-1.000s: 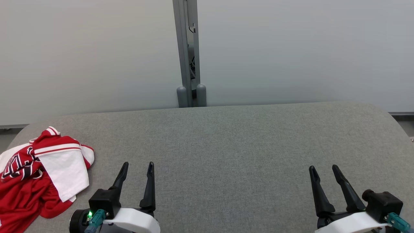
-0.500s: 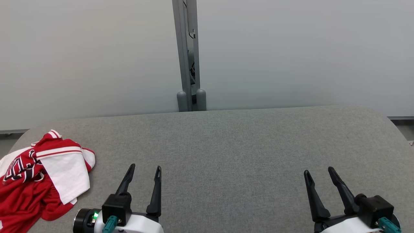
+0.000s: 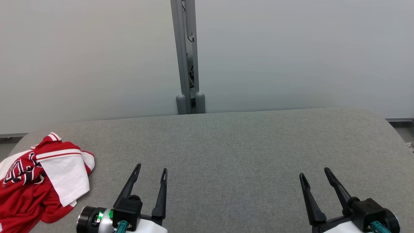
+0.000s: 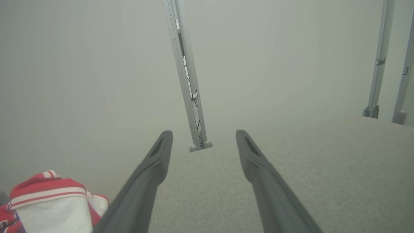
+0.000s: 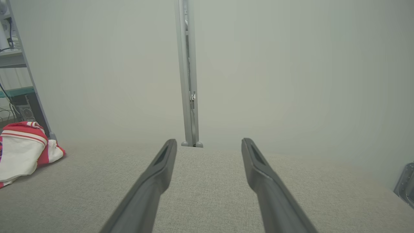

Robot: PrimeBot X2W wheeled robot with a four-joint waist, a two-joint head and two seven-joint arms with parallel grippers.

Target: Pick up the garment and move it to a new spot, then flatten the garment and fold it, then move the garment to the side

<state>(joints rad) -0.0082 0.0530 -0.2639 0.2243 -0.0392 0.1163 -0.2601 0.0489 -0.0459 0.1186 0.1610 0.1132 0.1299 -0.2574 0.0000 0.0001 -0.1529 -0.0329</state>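
Rising at the back of the scene, a pale grey wall [image 3: 291,48] is seen, split by a grey metal post [image 3: 186,64] whose top is cut off by the upper edge of the head view. Below it a grey fabric-covered tabletop [image 3: 245,145] is spread, its near edge hidden under the frame's bottom and its far corners rounded.

The garment [image 3: 48,174], red and white, is found crumpled at the tabletop's far left, close beside the left hand and well apart from the right. Its left and lower parts are cut off by the head view's edges. Dark lettering is folded into the creases and cannot be read. In the left wrist view only a corner of it is shown, part of it covered by one finger; in the right wrist view it is clipped by the left edge.

The left hand [image 3: 152,167] is held over bare tabletop at the lower left, fingers spread wide with nothing between them. The right hand [image 3: 314,171] is held likewise at the lower right, spread wide and empty. The bodies of both are cut off at the bottom edge.

Both wrist views are hazy. A shelf frame [image 5: 19,64] is glimpsed at the right wrist view's left edge, and a small metal fitting [image 5: 406,184] at its right edge cannot be identified.
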